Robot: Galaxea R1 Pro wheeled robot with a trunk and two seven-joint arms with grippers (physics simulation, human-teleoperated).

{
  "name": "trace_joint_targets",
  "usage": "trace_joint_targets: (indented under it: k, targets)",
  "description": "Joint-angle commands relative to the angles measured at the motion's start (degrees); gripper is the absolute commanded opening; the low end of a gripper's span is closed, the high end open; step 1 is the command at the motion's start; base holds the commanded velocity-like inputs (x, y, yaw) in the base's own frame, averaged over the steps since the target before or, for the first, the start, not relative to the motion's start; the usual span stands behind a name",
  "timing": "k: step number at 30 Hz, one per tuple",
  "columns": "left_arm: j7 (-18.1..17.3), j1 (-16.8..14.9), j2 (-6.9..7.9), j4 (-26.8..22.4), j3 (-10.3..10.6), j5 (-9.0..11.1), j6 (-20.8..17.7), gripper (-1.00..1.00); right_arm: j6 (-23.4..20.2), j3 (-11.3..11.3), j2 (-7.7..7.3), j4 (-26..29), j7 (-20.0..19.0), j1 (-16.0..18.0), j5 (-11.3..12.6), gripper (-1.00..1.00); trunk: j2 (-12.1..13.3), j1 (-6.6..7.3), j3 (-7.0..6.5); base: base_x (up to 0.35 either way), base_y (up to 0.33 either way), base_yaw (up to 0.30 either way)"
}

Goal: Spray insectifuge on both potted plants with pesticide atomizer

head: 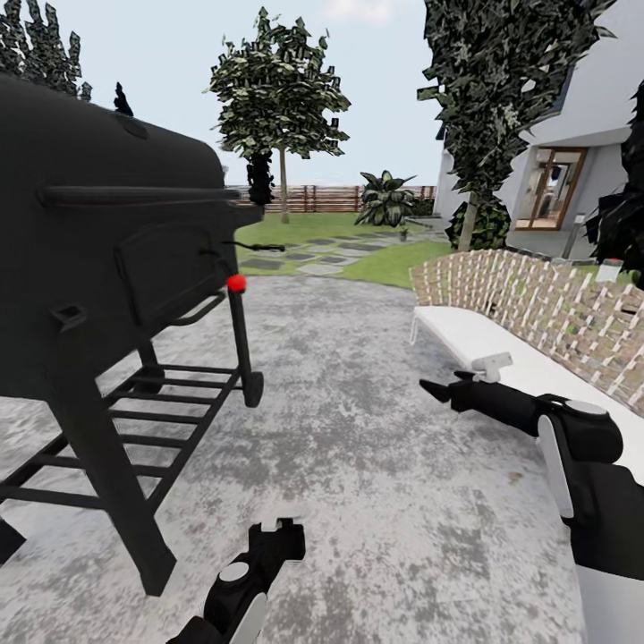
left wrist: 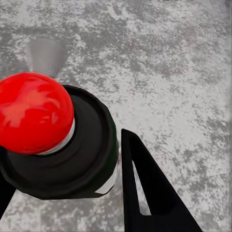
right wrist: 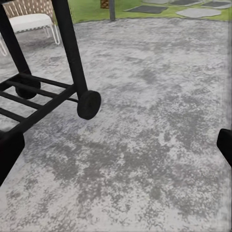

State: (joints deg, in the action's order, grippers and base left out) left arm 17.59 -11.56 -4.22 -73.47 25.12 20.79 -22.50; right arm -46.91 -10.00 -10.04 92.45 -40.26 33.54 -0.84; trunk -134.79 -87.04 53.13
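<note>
My left gripper (left wrist: 63, 193) is closed around one pesticide atomizer (left wrist: 53, 140), dark body, white band, red tip, above the stone patio (left wrist: 169, 72); right gripper (right wrist: 116, 159) spread, empty; one black grill (head: 98, 268); possibly one small plant, too far to tell.

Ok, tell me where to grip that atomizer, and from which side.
Grip the pesticide atomizer by its round dark body, below the red tip, coming from the side: the body fits between two fingers, and the tip stays free. The left pincer has its fingers flanking it there.
</note>
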Motion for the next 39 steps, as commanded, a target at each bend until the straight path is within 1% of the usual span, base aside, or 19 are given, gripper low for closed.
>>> trace_joint_targets:
  k: [1,6,12,23,35,36,37,39]
  targets:
    - [0.51,-0.04,0.01,-0.05,0.11,0.56,-0.17,-1.00,-0.01,-0.11,-0.03,0.03,-0.33,-0.03,-0.08,1.00,-0.02,-0.02,0.06,0.260,-0.228,0.001]
    - [0.51,-0.04,0.00,-0.01,0.11,0.57,-0.17,-1.00,0.38,-0.19,0.17,0.09,-0.41,-0.49,0.04,1.00,-0.02,-0.02,0.06,0.281,-0.188,0.000]
    - [0.53,-0.04,0.02,0.00,0.04,0.57,-0.16,-1.00,0.27,-0.26,0.28,0.10,-0.39,-0.57,0.08,1.00,-0.02,-0.02,0.06,0.323,-0.093,0.015]
    - [0.51,-0.04,0.06,0.00,0.08,0.57,-0.17,-1.00,0.26,-0.25,0.26,0.10,-0.35,-0.58,0.10,1.00,-0.02,-0.02,0.06,0.330,-0.078,0.198]
    - [0.49,-0.04,0.07,0.00,0.03,0.57,-0.17,-1.00,0.33,-0.35,0.03,0.10,-0.34,-0.66,0.05,1.00,-0.02,-0.02,0.06,0.328,-0.148,0.024]
    - [0.47,-0.04,0.08,0.00,-0.06,0.57,-0.17,-1.00,0.35,-0.35,0.03,0.10,-0.34,-0.66,0.05,1.00,-0.02,-0.02,0.06,0.325,-0.177,0.000]
    - [0.20,-0.04,0.05,0.00,-0.89,0.63,-0.17,-1.00,0.38,-0.36,0.03,0.10,-0.34,-0.66,0.05,1.00,-0.02,-0.02,0.06,0.325,-0.175,0.000]
    - [0.01,-0.04,0.03,0.00,-1.56,0.68,-0.17,-1.00,0.40,-0.37,0.03,0.10,-0.34,-0.66,0.05,1.00,-0.02,-0.02,0.06,0.325,-0.175,0.000]
